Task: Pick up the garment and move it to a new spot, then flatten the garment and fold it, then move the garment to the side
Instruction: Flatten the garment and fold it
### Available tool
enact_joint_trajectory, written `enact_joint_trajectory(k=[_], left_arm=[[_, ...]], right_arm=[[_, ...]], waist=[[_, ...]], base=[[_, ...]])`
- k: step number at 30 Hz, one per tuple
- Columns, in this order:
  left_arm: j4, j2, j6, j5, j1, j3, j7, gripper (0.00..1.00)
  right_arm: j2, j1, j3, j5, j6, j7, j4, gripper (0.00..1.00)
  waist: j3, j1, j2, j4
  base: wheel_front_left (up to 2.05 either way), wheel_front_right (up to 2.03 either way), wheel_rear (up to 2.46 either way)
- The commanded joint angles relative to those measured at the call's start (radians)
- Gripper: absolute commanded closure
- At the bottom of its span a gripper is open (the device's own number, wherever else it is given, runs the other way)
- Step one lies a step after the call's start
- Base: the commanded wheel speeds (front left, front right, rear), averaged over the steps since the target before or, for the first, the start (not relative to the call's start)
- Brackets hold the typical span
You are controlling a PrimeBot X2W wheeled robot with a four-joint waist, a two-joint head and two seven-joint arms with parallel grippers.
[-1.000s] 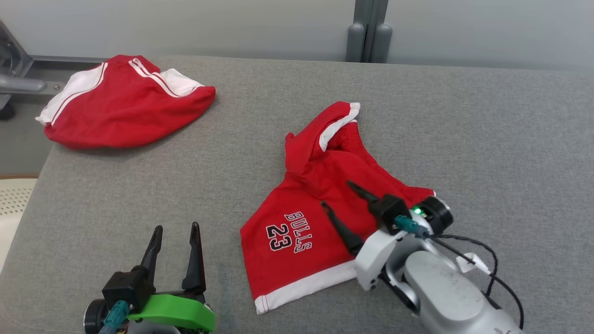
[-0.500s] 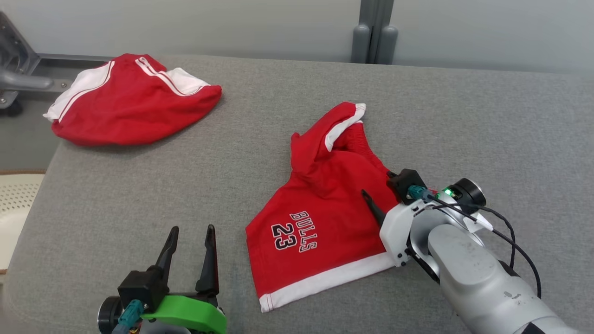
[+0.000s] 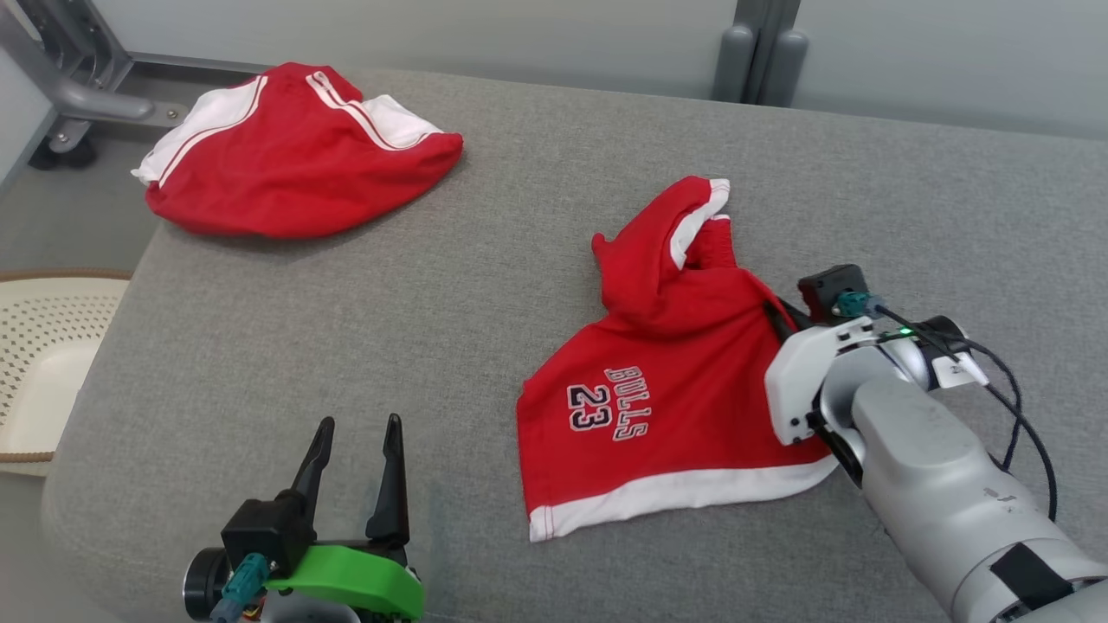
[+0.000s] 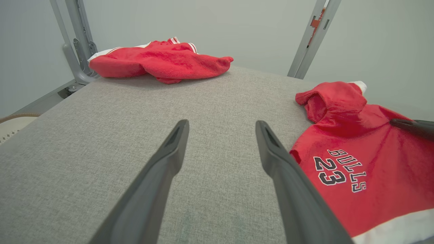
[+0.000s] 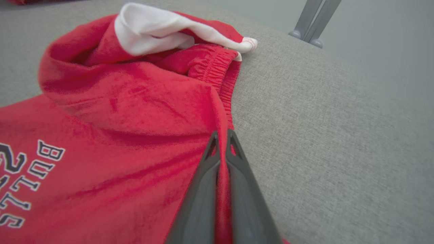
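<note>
Right gripper [image 5: 222, 134] now pinched shut on red shorts [image 3: 692, 363] edge, left gripper [image 3: 359, 421] wide apart, empty

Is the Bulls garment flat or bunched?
Partly bunched: Bulls garment humps and folds over at its far end; printed part lies flat.

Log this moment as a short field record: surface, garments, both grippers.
surface: grey padded table
target garment: red Bulls 23 shorts, crumpled, far part bunched up
other garment: red-and-white garment, far left corner
right gripper: shut, pinching the shorts' right edge
left gripper: open, over bare surface, apart from the shorts
</note>
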State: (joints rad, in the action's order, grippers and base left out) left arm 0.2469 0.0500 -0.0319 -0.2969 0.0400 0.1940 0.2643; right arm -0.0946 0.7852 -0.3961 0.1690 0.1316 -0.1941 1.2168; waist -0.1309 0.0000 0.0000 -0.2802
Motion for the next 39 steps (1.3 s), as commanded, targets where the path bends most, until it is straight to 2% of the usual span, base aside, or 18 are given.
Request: enact_joint_trajectory(k=[1,8,13,18,19,20,21,24,28,33,39], left_arm=[[-0.004,0.001,0.003,-0.001,0.001,-0.005,0.000,0.00],[-0.010,0.001,-0.005,0.008,0.005,-0.015,0.000,0.00],[-0.013,0.001,-0.010,0.014,0.017,-0.016,0.000,0.00],[-0.013,0.001,-0.011,0.017,0.024,-0.010,0.000,0.00],[-0.011,0.001,-0.012,0.019,0.023,-0.008,0.000,0.00],[-0.009,0.001,-0.013,0.020,0.024,-0.005,0.000,0.00],[-0.008,0.001,-0.013,0.020,0.027,-0.003,0.000,0.00],[-0.008,0.001,-0.015,0.019,0.034,0.007,0.000,0.00],[-0.005,0.001,-0.021,0.015,0.045,0.026,0.000,0.00],[0.018,0.001,-0.033,0.001,0.065,0.090,0.000,0.00],[0.142,0.002,-0.055,-0.043,0.123,0.241,-0.011,0.00]], right_arm=[[-0.017,0.013,0.034,0.004,-0.002,-0.018,0.015,1.00],[-0.053,0.015,0.232,-0.032,-0.002,-0.060,0.052,1.00],[-0.074,-0.002,0.382,-0.102,-0.002,-0.071,0.059,1.00],[-0.042,-0.029,0.511,-0.203,-0.002,-0.072,0.000,1.00],[-0.033,-0.045,0.540,-0.231,-0.002,-0.072,-0.028,0.94],[-0.025,-0.059,0.559,-0.249,-0.002,-0.072,-0.048,0.56],[-0.011,-0.074,0.580,-0.275,-0.002,-0.072,-0.079,0.00],[0.021,-0.109,0.618,-0.334,-0.002,-0.071,-0.164,0.00],[0.040,-0.162,0.604,-0.359,-0.002,-0.071,-0.290,0.00],[0.044,-0.266,0.509,-0.277,-0.002,-0.071,-0.501,0.00],[0.043,-0.400,0.447,-0.192,-0.002,-0.072,-0.742,0.00]], waist=[[0.002,0.0000,0.0000,0.020],[0.001,0.0000,0.0000,0.101],[-0.005,0.0000,0.0000,0.158],[-0.009,0.0000,0.0000,0.195],[-0.009,0.0000,0.0000,0.201],[-0.009,0.0000,0.0000,0.205],[-0.009,0.0000,0.0000,0.210],[-0.007,0.0000,0.0000,0.219],[-0.003,0.0000,0.0000,0.223],[0.002,0.0000,0.0000,0.225],[0.003,0.0000,0.0000,0.239]], base=[[0.00,0.00,0.00],[0.00,0.00,0.00],[0.00,0.00,0.00],[0.00,0.00,0.00],[0.00,0.00,0.00],[0.00,0.00,0.00],[0.00,0.00,0.00],[0.00,0.00,0.00],[0.00,0.00,0.00],[0.00,0.00,0.00],[0.00,0.00,0.00]])
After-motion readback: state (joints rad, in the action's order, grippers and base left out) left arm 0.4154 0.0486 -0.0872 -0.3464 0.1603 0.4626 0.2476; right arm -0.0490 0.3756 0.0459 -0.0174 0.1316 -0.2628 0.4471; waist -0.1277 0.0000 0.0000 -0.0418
